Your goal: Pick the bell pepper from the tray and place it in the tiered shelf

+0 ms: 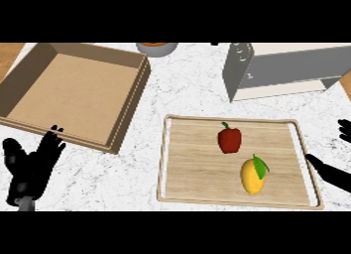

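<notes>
1. Surface: a white marble counter [186, 94], with wood showing at its far corners.
2. Right hand [336, 175], at the view's right edge, has fingers and thumb spread wide and holds nothing. It sits just outside the right rim of the tray [162, 163].
3. Left hand [30, 166] is at the lower left, open with fingers up, resting. A brown box [69, 89] lies just ahead of it.
4. Pepper [230, 140]: red, stem up, on the tray. It is to the left of the right hand and a little ahead of it, well apart from the fingers and untouched.
5. Mango [254, 177]: also on the tray, left of the right hand and closer to it than the pepper is.
6. Shelf [295, 64]: ahead of the right hand, beyond the tray's far rim.
7. Step judged: approach only; the pick has not begun.
8. Next move calls for the right hand to cross the rim leftward, pass ahead of the mango without brushing it, and close round the pepper. A lift and a carry forward to the shelf would follow.
</notes>
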### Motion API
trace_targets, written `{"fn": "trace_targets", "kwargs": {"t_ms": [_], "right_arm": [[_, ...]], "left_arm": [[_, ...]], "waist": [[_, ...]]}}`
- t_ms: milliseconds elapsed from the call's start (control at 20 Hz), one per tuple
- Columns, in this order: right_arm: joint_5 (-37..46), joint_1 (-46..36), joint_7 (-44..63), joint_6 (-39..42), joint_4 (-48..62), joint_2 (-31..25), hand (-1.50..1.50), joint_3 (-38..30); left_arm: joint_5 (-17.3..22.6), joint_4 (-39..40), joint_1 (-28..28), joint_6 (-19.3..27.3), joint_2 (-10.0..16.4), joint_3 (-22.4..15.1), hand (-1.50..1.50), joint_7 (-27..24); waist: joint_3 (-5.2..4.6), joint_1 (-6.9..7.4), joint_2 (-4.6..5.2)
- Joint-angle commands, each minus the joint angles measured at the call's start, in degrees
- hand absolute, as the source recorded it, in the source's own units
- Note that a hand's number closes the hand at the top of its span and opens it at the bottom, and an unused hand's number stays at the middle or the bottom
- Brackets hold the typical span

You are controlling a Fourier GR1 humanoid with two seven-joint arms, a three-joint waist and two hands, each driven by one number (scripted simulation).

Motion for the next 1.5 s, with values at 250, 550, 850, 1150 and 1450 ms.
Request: {"fn": "trace_targets", "kwargs": {"t_ms": [250, 550, 850, 1150, 1450], "right_arm": [[1.12, 3.14, 19.71, 8.59, -21.16, -8.66, -1.50, 5.03], [6.45, -5.68, 45.00, 9.55, -28.67, -13.04, -1.50, 9.45], [18.64, -21.54, 64.40, 7.10, -22.91, -6.64, -1.50, 18.28], [24.97, -30.21, 69.78, 10.90, -10.81, 0.27, -1.50, 22.87], [24.44, -34.44, 73.58, 16.28, -5.16, 5.12, -1.50, 24.87]], "left_arm": [[0.62, 1.35, -4.33, -1.51, -2.90, -1.58, 0.00, 3.94], [0.07, 0.47, -5.57, -2.32, -2.99, -2.07, 0.00, 4.97], [-0.84, 0.45, -5.73, -2.47, -3.86, -2.75, 0.00, 5.85], [-2.31, 2.42, -4.20, -2.70, -5.63, -2.78, 0.00, 1.46], [-0.93, 0.21, -5.67, -3.49, -4.24, -0.99, 0.00, 4.95]], "waist": [[-0.47, 0.43, 0.56], [-0.57, 1.45, 0.76], [-0.58, 2.84, 0.95], [-0.53, 2.68, 0.99], [-0.45, 1.78, 0.69]]}}
